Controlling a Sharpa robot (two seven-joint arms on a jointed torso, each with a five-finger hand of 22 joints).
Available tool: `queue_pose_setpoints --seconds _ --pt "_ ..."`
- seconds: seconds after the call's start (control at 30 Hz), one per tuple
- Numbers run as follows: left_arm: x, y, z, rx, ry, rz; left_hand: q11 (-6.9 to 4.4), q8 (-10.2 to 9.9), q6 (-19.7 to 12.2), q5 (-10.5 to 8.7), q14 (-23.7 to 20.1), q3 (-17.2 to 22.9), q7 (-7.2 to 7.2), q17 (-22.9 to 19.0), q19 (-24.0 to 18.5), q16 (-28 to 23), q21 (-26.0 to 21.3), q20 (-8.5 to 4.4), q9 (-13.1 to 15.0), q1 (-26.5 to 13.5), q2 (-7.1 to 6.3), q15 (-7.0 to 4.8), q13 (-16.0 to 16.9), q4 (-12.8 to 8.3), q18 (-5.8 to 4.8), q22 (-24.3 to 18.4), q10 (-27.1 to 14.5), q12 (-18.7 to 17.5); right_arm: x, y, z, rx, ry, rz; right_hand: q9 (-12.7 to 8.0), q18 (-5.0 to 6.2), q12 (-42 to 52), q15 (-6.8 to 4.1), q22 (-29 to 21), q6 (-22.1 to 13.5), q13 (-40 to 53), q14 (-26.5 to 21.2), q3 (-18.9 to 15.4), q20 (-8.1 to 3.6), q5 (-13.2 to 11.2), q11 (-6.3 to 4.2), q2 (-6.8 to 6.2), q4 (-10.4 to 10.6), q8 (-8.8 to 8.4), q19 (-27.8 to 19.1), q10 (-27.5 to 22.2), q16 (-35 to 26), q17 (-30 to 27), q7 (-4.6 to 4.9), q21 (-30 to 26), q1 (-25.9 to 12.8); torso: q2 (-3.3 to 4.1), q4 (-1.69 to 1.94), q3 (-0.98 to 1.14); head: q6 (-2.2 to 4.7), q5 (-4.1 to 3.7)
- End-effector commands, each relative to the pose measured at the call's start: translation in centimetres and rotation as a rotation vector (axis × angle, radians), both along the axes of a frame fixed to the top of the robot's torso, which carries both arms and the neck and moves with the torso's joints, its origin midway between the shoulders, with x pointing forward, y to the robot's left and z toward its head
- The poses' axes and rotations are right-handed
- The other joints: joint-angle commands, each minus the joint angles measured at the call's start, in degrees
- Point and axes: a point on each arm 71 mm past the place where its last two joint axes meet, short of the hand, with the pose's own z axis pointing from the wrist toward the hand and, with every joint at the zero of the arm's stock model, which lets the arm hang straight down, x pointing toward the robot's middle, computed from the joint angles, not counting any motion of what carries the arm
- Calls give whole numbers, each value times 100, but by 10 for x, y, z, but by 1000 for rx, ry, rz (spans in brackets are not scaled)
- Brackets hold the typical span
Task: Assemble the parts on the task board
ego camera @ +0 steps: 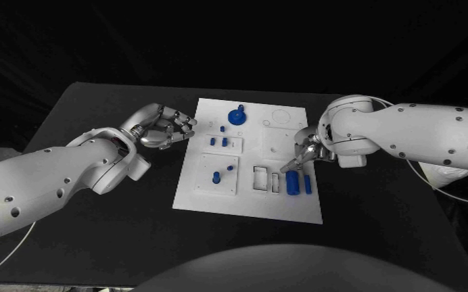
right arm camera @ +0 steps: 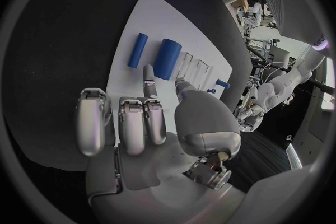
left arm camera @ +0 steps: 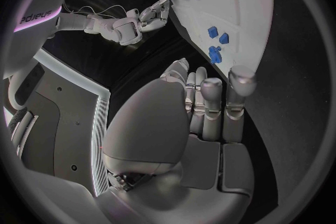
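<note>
Right hand (right arm camera: 150, 123) empty, forefinger and thumb stretched forward, other fingers slack beside them. Hovers over the right side of the white board (ego camera: 249, 204), near its front edge. Forefinger tip and the thick blue cylinder (right arm camera: 167, 59): cannot tell whether touching or clear of each other.

Lying flat on the board, that cylinder, with a thinner blue rod (right arm camera: 138, 50) just beside it on the outer side, the two parallel and apart. On the cylinder's other side, two narrow empty slots (ego camera: 260, 178).

Likely rigid moulded plastic, light, smooth, not fragile. Round, so apt to roll off sideways if nudged on the flat plate. Best taken across the middle, thumb on one long flank and a finger on the other, clear of the rod. Pinch firmly but without squeezing it out of the grip.

Farther out, small blue pegs (ego camera: 220, 142) standing upright in the board's left half, and a blue knob (ego camera: 237, 115) near its far edge.

Left hand (ego camera: 161, 128) off the board's left edge, above the black table (ego camera: 97, 103), fingers curled in on nothing.
</note>
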Motion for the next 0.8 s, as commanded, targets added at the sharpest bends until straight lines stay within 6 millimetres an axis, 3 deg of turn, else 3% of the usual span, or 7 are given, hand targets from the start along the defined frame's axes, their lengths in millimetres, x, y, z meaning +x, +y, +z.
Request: queue_pose_setpoints --seconds 0.03,0.6,0.8 --pt "-1 -2 0 -6 12 -13 25 -27 7 29 -23 41 30 -5 -29 -34 -18 8 -2 5 32 -2 -8 -5 92 545 -26 20 -1 0 -3 -7 10 6 -6 40 22 48 1115 -9 1508 588 -3 27 33 27 -20 -48 -31 -35 596 20 1509 21 -52 52 9 -3 -6 1 1" --pt "-1 -4 -1 -5 16 -16 26 -29 4 34 -26 43 28 -11 -29 -37 -19 8 -2 6 31 -2 -9 -7 91 545 -26 20 -5 -1 -17 8 50 -17 54 108 22 83 1020 -44 1508 588 100 72 215 35 3 -324 -96 -202 596 20 1509 32 -353 259 7 4 2 1 23" --pt "-1 -3 -1 -4 18 -15 27 -31 1 43 -28 45 28 -15 -30 -39 -25 9 -3 5 31 -1 -9 -6 92 545 -27 21 -6 -2 -20 18 58 -31 145 119 22 73 1006 -52 1508 588 229 68 852 21 2 -544 -112 -223 596 20 1509 18 -419 424 7 -3 -1 1 33"
